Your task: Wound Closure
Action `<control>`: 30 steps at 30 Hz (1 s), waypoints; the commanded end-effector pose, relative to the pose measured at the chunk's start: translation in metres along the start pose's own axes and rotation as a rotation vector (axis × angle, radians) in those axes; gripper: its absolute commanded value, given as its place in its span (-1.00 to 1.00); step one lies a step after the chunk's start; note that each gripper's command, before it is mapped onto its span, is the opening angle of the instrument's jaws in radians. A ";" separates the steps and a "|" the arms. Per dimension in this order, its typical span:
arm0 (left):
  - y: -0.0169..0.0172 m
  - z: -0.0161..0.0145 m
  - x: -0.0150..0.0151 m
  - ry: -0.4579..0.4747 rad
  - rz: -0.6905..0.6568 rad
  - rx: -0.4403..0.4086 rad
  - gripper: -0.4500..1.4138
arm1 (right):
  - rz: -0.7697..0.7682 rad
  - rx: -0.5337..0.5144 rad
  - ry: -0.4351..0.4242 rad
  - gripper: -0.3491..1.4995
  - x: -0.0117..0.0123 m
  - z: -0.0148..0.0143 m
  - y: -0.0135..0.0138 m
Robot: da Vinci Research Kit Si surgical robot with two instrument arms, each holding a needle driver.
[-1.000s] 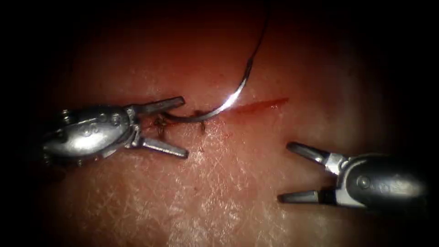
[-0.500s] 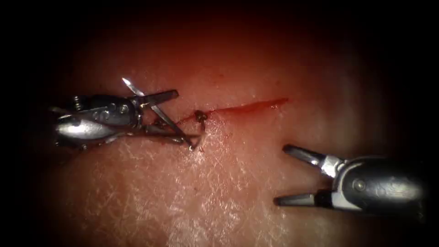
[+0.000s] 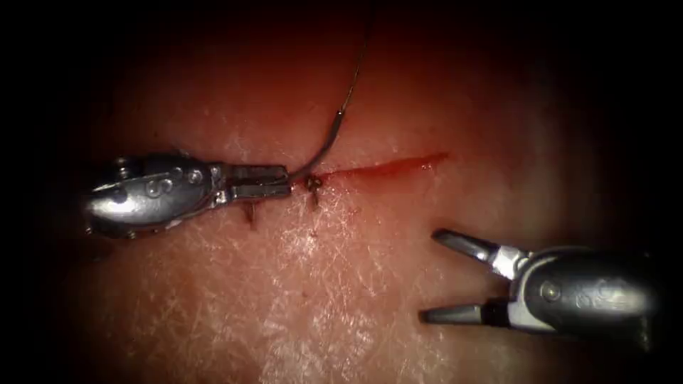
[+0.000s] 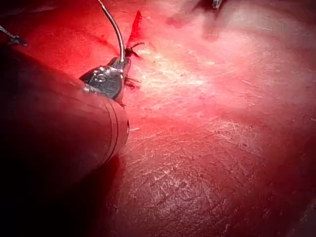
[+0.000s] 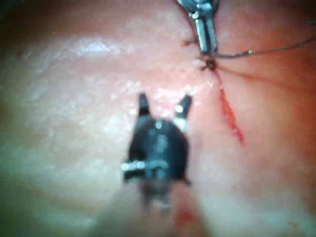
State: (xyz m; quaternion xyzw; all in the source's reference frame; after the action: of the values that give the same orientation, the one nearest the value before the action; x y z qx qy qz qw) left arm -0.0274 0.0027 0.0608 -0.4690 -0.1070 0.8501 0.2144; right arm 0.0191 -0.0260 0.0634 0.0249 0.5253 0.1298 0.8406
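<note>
At the cut's (image 3: 384,168) left end, the left tool (image 3: 284,182) pinches the needle (image 3: 324,146) around its middle.

The needle, a thin, stiff, slick steel curve, arcs up from the clamped jaws clear of the tissue (image 3: 320,284), its tail meeting fine limp thread (image 3: 359,64) (easily snagged); a flat grip on the mid-curve looks surest. Whether the tip touches the skin is hard to tell. The right tool (image 3: 430,274) waits below the cut, spread and empty.

Surgical practice bench: scored pale tissue (image 3: 341,284) with a red cut (image 3: 384,167), under endoscope light.
</note>
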 end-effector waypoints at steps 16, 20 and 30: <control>0.0010 -0.0016 0.0027 0.022 -0.026 -0.014 -1.00 | 0.311 -0.055 0.081 0.76 0.0035 0.0022 -0.0005; 0.0013 -0.0021 0.0036 0.035 -0.017 -0.012 -1.00 | 0.370 -0.067 0.111 0.76 0.0044 0.0022 0.0000; 0.0032 -0.0033 0.0050 0.062 0.053 0.004 -1.00 | 0.709 -0.016 0.194 0.67 0.0028 0.0030 0.0011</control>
State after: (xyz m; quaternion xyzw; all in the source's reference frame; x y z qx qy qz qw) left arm -0.0274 0.0021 0.0525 -0.5002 -0.0770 0.8408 0.1920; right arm 0.0221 -0.0234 0.0624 0.1938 0.5608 0.4228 0.6850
